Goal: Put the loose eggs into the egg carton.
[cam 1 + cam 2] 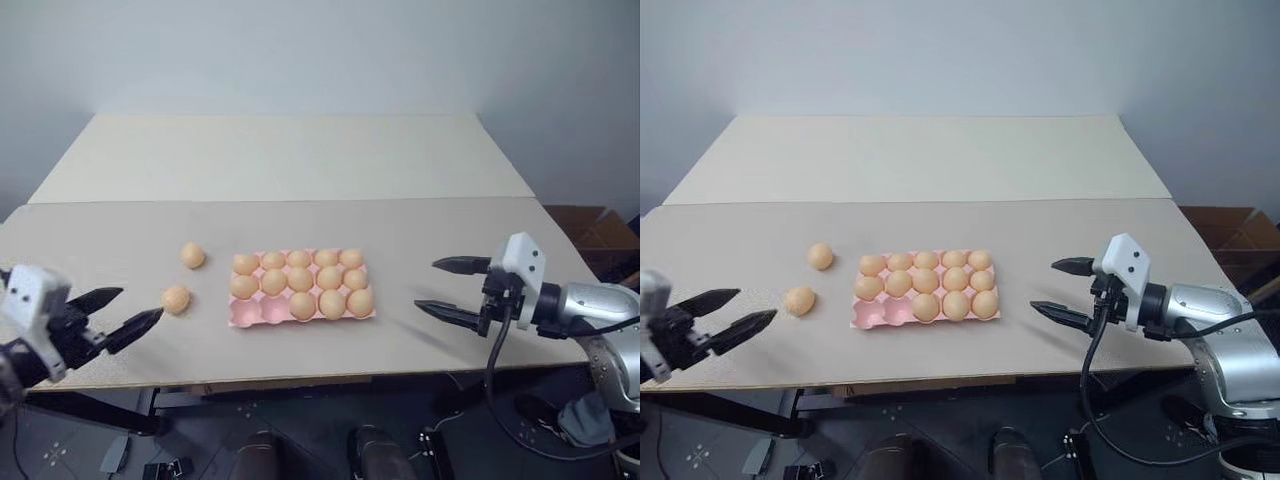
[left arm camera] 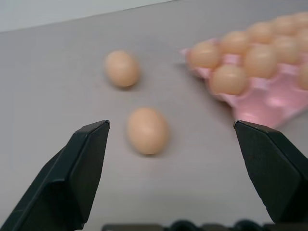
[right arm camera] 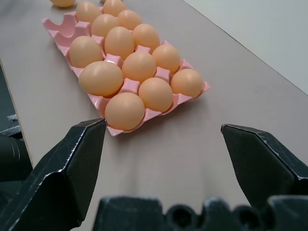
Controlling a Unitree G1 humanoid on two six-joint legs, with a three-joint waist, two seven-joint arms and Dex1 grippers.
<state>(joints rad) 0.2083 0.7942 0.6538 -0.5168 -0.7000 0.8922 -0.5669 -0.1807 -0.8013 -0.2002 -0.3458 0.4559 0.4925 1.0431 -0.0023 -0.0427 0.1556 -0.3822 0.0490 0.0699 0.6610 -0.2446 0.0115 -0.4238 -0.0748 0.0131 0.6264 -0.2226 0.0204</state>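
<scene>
Two loose eggs lie on the table left of the egg carton: one farther back, one nearer. The pink carton holds several eggs, and two cups at its near-left corner are bare. My left gripper is open, just left of the nearer egg and pointing at it without touching. My right gripper is open with nothing in it, hovering right of the carton and pointing toward it.
The table's front edge runs just below both grippers. A lighter tabletop extends behind the working surface. A cardboard box stands past the table's right edge.
</scene>
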